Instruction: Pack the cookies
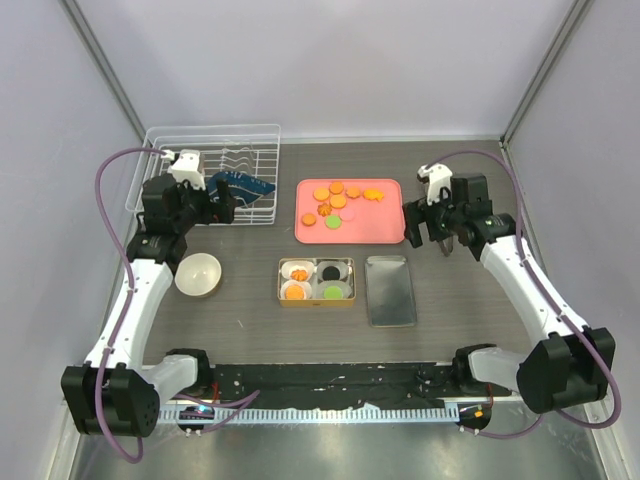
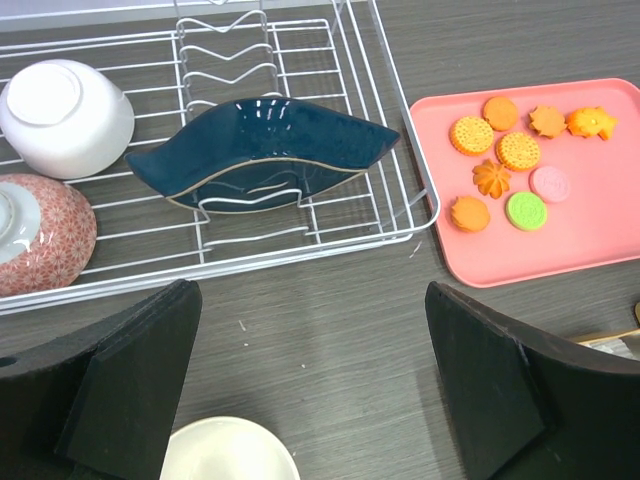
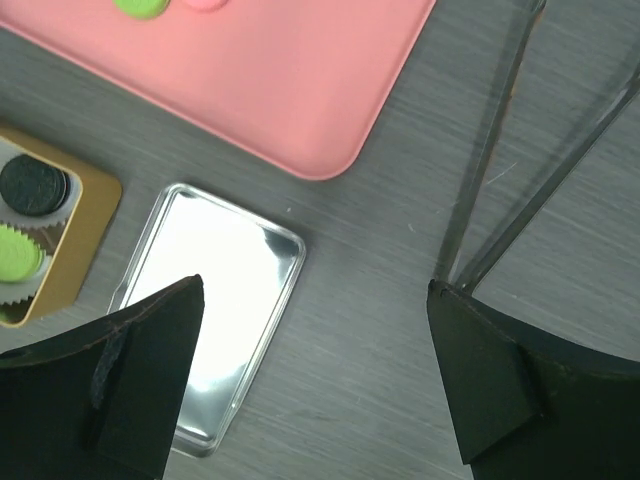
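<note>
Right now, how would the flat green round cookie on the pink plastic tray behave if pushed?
The green round cookie looks small and thin, probably light and stiff. Flat on the smooth pink tray, it would likely slide, not roll. Its low edge may hinder pinching.

Wire rack (image 1: 240, 150) holding blue dish (image 2: 265, 145), pink tray (image 1: 380, 225), gold tin (image 3: 95, 200), silver lid (image 1: 390, 290), cream bowl (image 1: 198, 274)

Nine loose cookies (image 2: 517, 150) (seven orange), four paper cups (image 3: 55, 212), three bowls (image 2: 65, 105)
</note>
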Controlling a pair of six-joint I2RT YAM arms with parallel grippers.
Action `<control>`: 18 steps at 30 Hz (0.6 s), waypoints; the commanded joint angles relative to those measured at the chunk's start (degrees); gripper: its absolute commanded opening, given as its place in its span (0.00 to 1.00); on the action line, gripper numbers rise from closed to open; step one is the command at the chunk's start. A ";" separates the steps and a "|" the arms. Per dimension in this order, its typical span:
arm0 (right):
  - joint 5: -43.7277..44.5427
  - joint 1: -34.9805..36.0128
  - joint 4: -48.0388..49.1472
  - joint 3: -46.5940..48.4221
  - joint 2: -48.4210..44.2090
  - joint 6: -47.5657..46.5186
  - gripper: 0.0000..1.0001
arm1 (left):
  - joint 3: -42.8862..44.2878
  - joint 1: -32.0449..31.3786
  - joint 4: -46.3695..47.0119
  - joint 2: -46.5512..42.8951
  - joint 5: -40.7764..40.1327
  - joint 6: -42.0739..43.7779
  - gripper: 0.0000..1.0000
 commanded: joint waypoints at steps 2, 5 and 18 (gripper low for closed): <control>0.53 2.30 -3.49 -2.11 -1.63 -2.07 0.92 | 2.54 0.28 0.67 -1.44 2.44 0.60 1.00; 2.54 3.27 -3.93 -3.86 0.66 -2.42 0.87 | 2.28 0.28 0.49 -1.35 2.79 0.69 1.00; 5.27 3.88 -3.50 -5.90 13.48 0.12 0.68 | 1.66 0.28 0.49 -0.91 3.84 0.43 1.00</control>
